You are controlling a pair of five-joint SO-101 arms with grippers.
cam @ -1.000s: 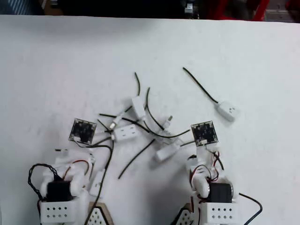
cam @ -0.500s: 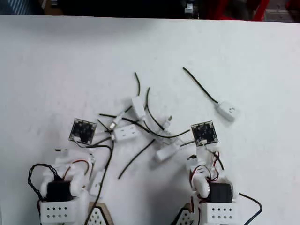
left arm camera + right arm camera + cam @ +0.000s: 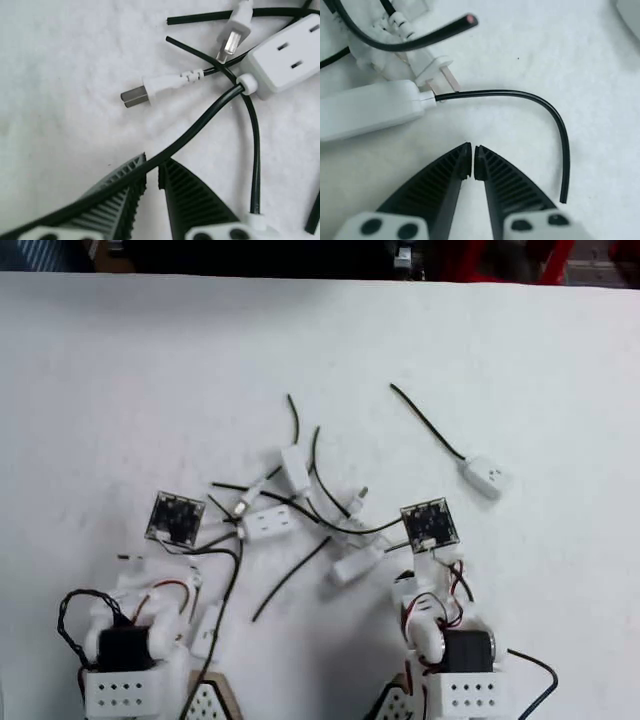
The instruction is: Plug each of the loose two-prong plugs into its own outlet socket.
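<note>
Several white outlet sockets and short black-corded plugs lie tangled mid-table, among them a socket [image 3: 268,523] and another socket [image 3: 355,563]; a lone socket [image 3: 483,476] lies to the right. In the left wrist view, my left gripper [image 3: 151,172] is shut, a black cord [image 3: 200,125] crossing over one finger. Just past it lie a white two-prong plug [image 3: 160,86], a second plug [image 3: 239,22] and a two-slot socket [image 3: 287,52]. My right gripper [image 3: 472,161] is shut with nothing in it, a short way from a white socket [image 3: 367,110], its curved cord [image 3: 540,107] and a plug [image 3: 437,70].
Both arms stand at the table's near edge, the left arm [image 3: 125,640] and the right arm [image 3: 450,650], with red and black wiring on them. Open white tabletop [image 3: 150,370] stretches behind and to both sides of the tangle.
The right arm has shifted slightly to the left, toward the tangle. The left arm and the plugs and sockets have stayed where they were.
</note>
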